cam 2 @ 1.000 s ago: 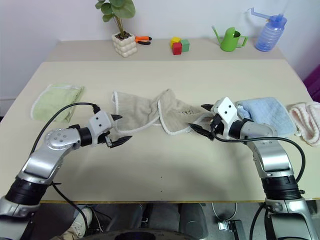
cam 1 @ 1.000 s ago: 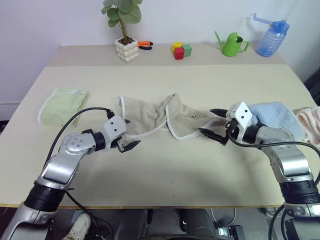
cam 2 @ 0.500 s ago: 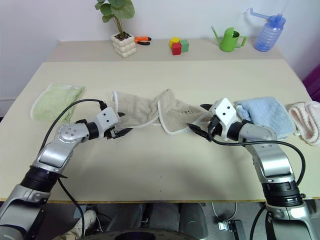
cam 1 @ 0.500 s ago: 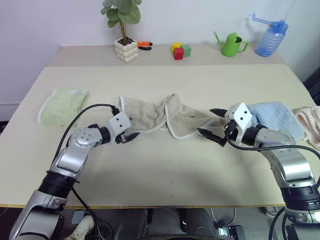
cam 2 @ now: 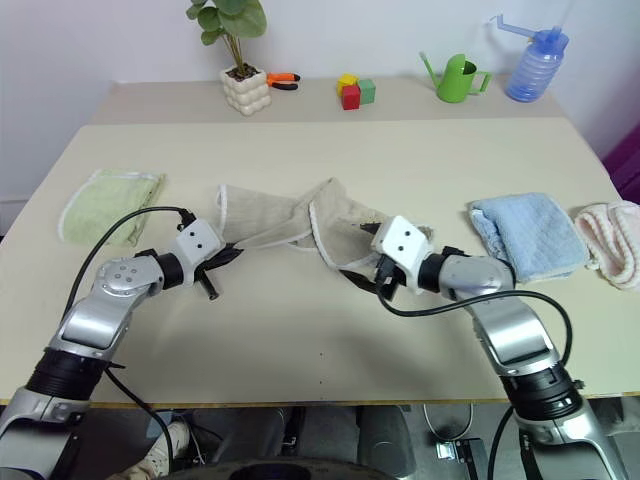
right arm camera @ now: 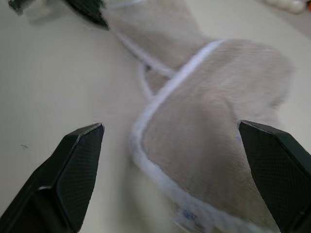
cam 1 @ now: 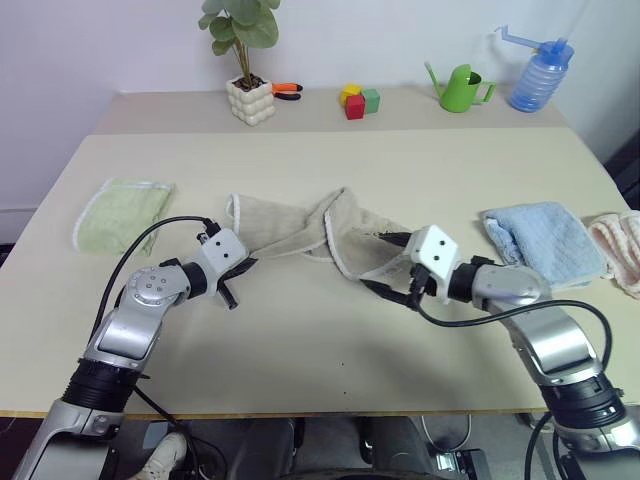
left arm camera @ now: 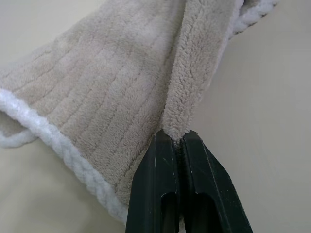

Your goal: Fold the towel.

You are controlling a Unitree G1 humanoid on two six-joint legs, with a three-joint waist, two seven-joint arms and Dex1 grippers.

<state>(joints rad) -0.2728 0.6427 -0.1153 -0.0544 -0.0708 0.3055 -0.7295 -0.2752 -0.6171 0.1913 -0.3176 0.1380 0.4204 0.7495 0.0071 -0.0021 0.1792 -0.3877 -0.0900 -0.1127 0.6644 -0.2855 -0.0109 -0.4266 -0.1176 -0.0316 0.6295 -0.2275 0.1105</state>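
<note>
A beige terry-cloth towel with white stitched edging (cam 1: 300,228) lies crumpled and twisted across the middle of the pale wooden counter (cam 1: 320,340), its two halves bunched toward a pinch in the centre.

At the towel's left end, the left claw (cam 1: 232,282) has just snapped shut; a second ago its black fingers stood wide apart just short of the cloth, and now, seen from the wrist, they are pressed together on a fold of the towel's edge. That gives the robot one held corner to fold from.

The right claw (cam 1: 385,278) has swung in from beside the light blue folded towel (cam 1: 545,236) to the beige towel's right end. Its fingers are spread wide, one on each side of the white-edged corner, with nothing gripped yet. Whether the lower finger already touches the cloth is hard to tell.

So the task looks to be at its start: one end is secured, the other about to be taken, and the towel still needs spreading before any fold.

A pale green folded towel (cam 1: 122,211) lies well apart to the left.
</note>
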